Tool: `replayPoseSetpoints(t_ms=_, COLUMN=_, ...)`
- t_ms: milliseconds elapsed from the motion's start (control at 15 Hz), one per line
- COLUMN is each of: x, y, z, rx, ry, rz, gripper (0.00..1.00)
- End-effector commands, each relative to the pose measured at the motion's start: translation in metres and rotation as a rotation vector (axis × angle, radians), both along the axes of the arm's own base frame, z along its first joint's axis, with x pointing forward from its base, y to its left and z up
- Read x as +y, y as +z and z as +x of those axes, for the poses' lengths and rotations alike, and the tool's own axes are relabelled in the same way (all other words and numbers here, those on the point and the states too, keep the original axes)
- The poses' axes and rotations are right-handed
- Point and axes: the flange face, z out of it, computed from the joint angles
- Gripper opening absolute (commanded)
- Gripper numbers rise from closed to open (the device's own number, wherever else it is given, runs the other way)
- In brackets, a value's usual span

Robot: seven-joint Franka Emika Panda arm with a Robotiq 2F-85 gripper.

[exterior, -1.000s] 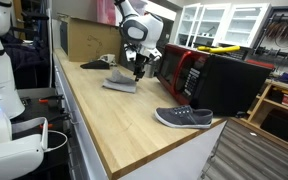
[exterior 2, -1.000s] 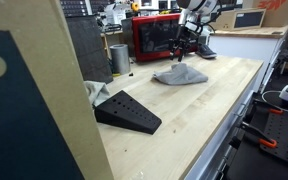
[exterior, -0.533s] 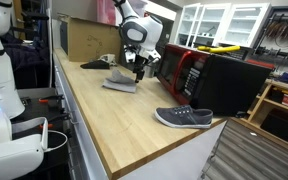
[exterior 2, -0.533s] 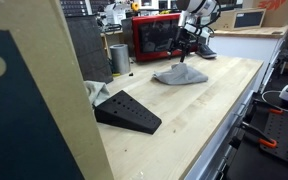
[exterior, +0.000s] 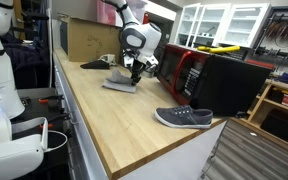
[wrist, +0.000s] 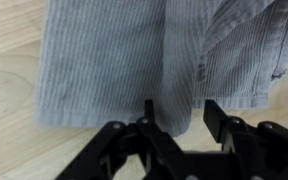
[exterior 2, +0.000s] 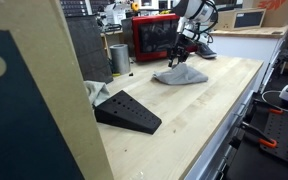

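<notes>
A grey ribbed cloth lies crumpled on the wooden worktop. It also shows in both exterior views. My gripper hangs just above the cloth's near edge, fingers apart and empty, with one finger over the fabric and the other over bare wood. In both exterior views the gripper points down right over the cloth.
A grey shoe lies near the worktop's end. A red-and-black microwave stands behind the cloth. A black wedge, a metal cup and a cardboard box are also on the worktop.
The gripper has come down a little and shifted over the cloth's edge. The cloth and the other things have not moved.
</notes>
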Motion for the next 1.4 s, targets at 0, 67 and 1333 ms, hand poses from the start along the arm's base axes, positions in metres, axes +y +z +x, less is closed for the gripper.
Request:
replayPoseSetpoints(t_ms=0, x=0.000, y=0.020, z=-0.001, rx=-0.049, ry=-0.020, rz=0.002, gripper=0.24)
replayPoseSetpoints(t_ms=67, x=0.000, y=0.023, z=-0.001, rx=-0.059, ry=-0.020, rz=-0.006, gripper=0.18)
replayPoseSetpoints(t_ms=1333, x=0.057, y=0.073, z=-0.096, rx=0.051, ry=0.247, rz=0.130, gripper=0.01)
